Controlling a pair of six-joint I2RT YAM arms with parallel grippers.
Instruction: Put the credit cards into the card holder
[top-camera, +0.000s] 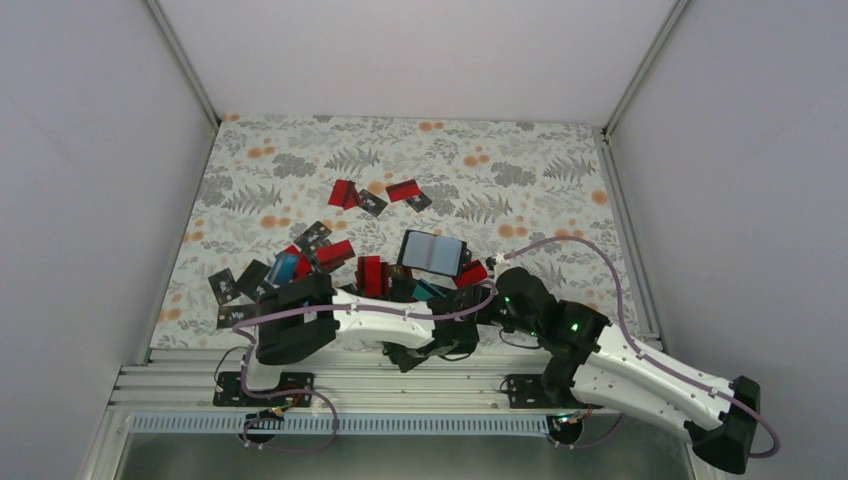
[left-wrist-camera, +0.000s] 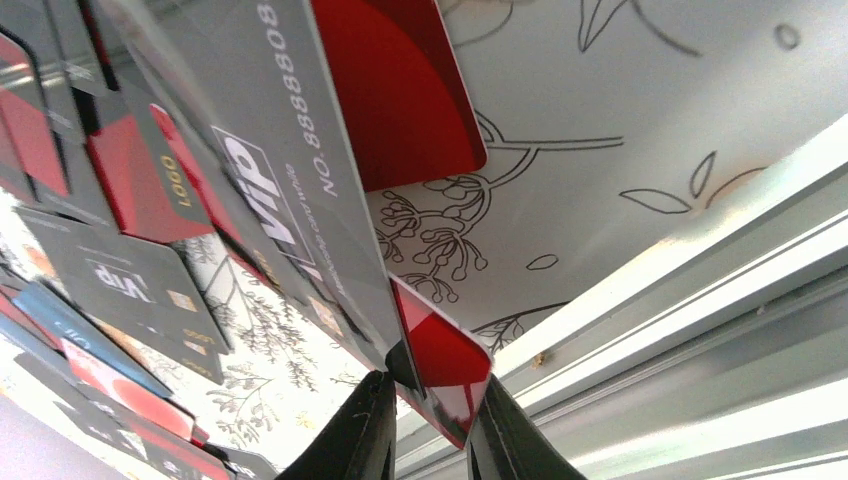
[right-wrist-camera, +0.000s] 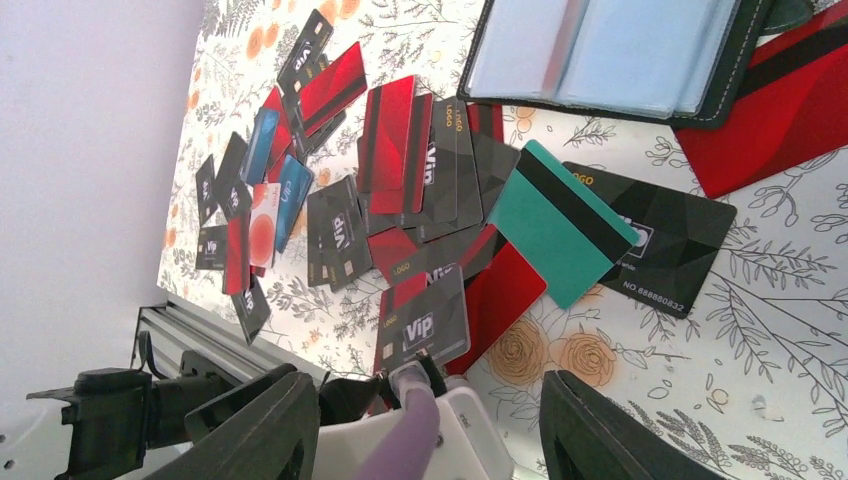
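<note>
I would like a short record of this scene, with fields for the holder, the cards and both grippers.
card holder: lies open on the table, clear pockets facing up
credit cards: loose on the table, many overlapping, none seen in the holder
left gripper: flanks a red card at its corner; firm grip unclear
right gripper: open, holds nothing

Top view overhead, far; 2 wrist views close; all share credit cards (top-camera: 368, 272).

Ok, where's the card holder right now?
Top view: the card holder lies open near mid-table, right of the main card pile, a red card at its near-right corner. In the right wrist view it sits top right, beyond the teal card.
</note>
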